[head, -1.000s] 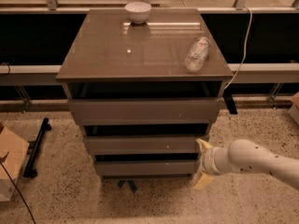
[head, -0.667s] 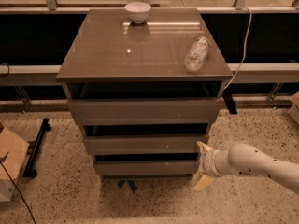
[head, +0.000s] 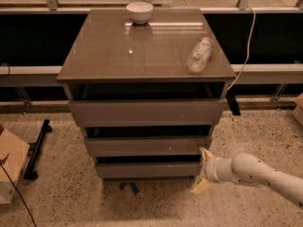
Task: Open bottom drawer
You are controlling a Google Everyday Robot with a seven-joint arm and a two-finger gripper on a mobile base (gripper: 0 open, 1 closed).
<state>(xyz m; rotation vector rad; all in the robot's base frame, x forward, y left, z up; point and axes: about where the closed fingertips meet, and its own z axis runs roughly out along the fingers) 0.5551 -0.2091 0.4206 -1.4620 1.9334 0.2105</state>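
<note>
1. The cabinet (head: pixel 147 51) stands in the middle of the camera view on a speckled floor (head: pixel 71 197), and it has three grey drawers without handles, one below the other.
2. The bottom drawer (head: pixel 149 170) is the lowest and looks the narrowest. It sits directly under the middle drawer (head: pixel 147 145), with a dark gap between the two fronts, and a tiny pale dot shows on its front right of centre.
3. The top drawer (head: pixel 147 111) looks the widest, and there is a dark gap above it as well.
4. The gripper (head: pixel 201 170) comes in from the right on a white arm (head: pixel 255 171) and is low, at the right end of the bottom drawer's front.
5. Its two pale fingers (head: pixel 204 153) stand apart, one higher and one lower, so the claw is spread open. I cannot tell if it touches the drawer edge, and it carries nothing.
6. On the cabinet's top, a white bowl (head: pixel 139 12) stands near the back edge and a clear plastic bottle (head: pixel 200 55) lies on its side near the right edge, well apart from the bowl.
7. A cardboard box (head: pixel 9 167) is on the floor at the left.
</note>
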